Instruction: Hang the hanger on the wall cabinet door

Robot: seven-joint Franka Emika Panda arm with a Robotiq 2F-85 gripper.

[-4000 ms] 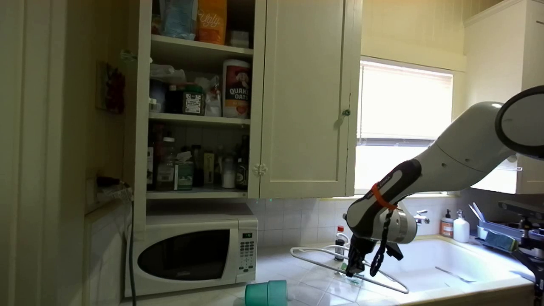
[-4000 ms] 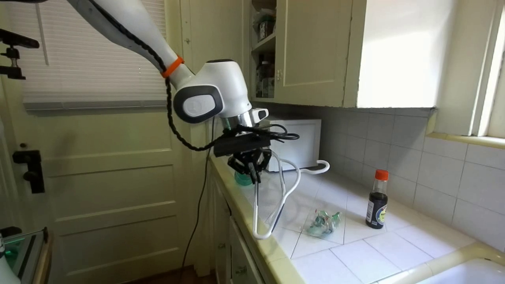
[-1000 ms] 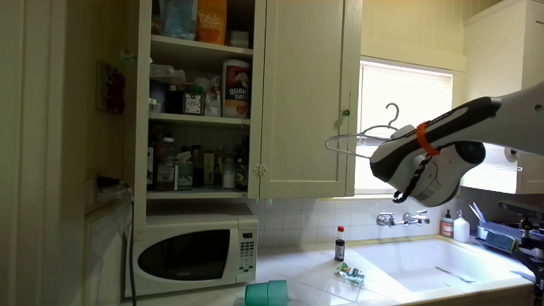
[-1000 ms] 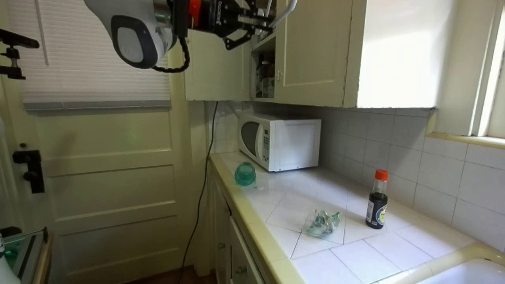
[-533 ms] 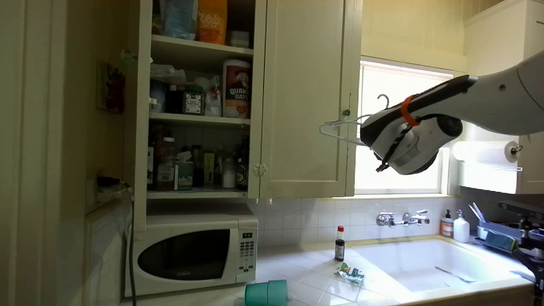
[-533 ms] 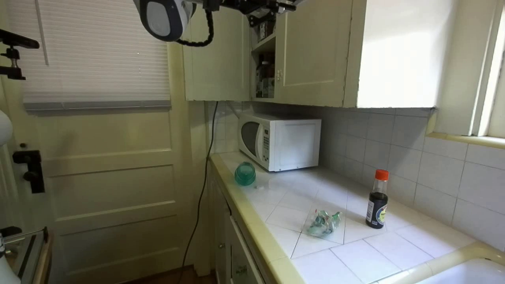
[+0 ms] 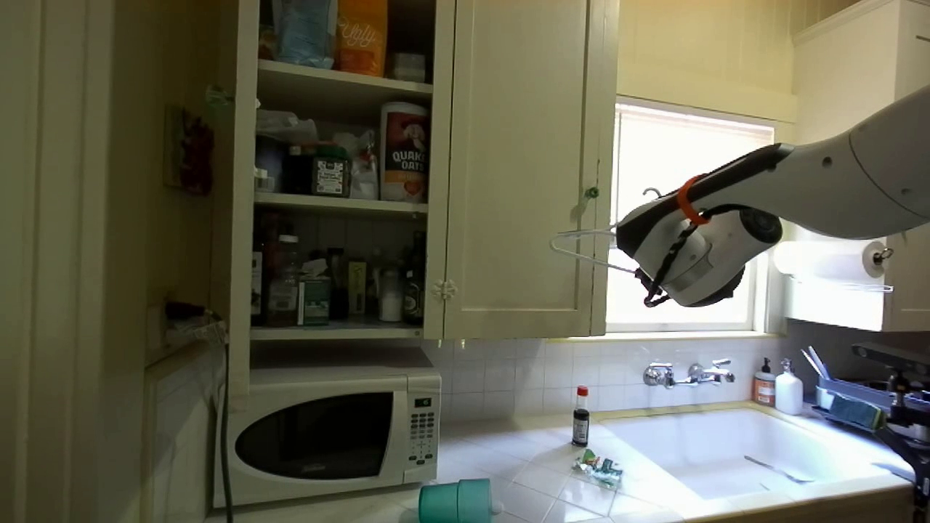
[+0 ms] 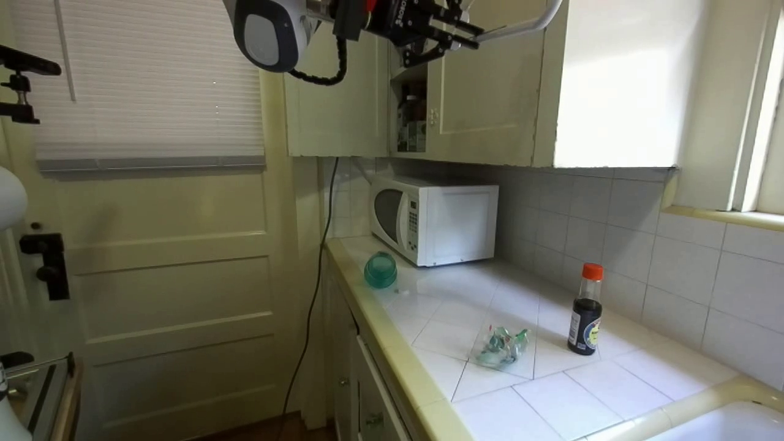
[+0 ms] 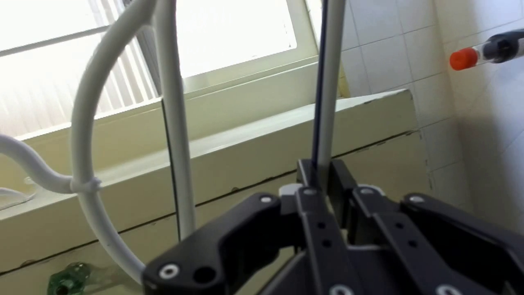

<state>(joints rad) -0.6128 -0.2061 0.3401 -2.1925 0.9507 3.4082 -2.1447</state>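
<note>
The pale hanger (image 7: 583, 233) is in the air, hook up, at about knob height by the right edge of the cream wall cabinet door (image 7: 517, 167). Its near half is hidden behind the arm. In an exterior view its end bend (image 8: 531, 26) overlaps the door and cabinet side. In the wrist view my gripper (image 9: 325, 176) is shut on the hanger's long straight bar (image 9: 330, 82); the curved arm and hook neck lie to the left. The door's green knob (image 9: 67, 280) shows low at the left there. I cannot tell whether the hanger touches the door.
Open shelves (image 7: 341, 200) with food stand left of the door, a window (image 7: 690, 174) right of it. Below are a microwave (image 7: 327, 428), a green cup (image 7: 455, 501), a red-capped bottle (image 8: 585, 318), a small plastic bag (image 8: 501, 348) and a sink (image 7: 726, 443).
Since four seconds ago the arm has raised the hanger from above the counter to knob height and turned its hook up. In the last half second the hanger has dropped slightly.
</note>
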